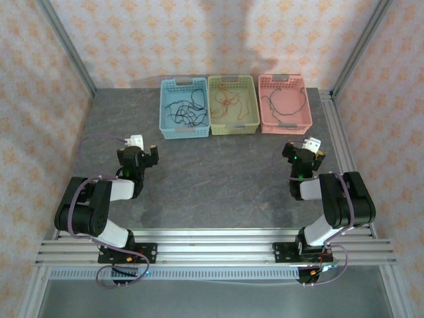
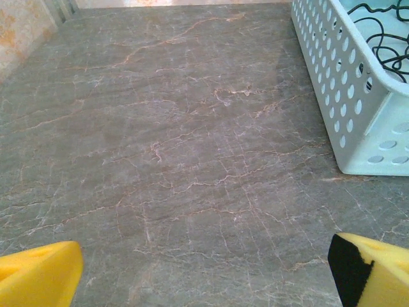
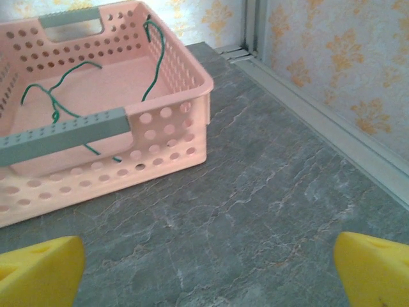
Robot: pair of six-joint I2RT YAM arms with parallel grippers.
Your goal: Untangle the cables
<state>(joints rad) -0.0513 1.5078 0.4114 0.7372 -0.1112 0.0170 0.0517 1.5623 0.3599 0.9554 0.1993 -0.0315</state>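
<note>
top, baskets: three side by side at far edge of table [image 1: 218, 179]; blue basket [image 1: 185, 133] left, yellow-green basket [image 1: 234, 129] mid, pink basket [image 1: 286, 127] right.
top, cables: black cables [image 1: 190, 111] piled in blue basket; red-orange cables [image 1: 227, 101] bunched in yellow-green basket.
top, arms: left gripper [image 1: 138, 151] and right gripper [image 1: 303, 151] over bare table, each well short of the baskets.
l. wrist, left gripper [image 2: 204, 278]: we find jaws spread wide, nothing btwn them; blue basket w/ black cables at upper right.
r. wrist, right gripper [image 3: 204, 272]: we find jaws spread wide, empty; pink basket at upper left, green cable [image 3: 154, 70] inside it.
</note>
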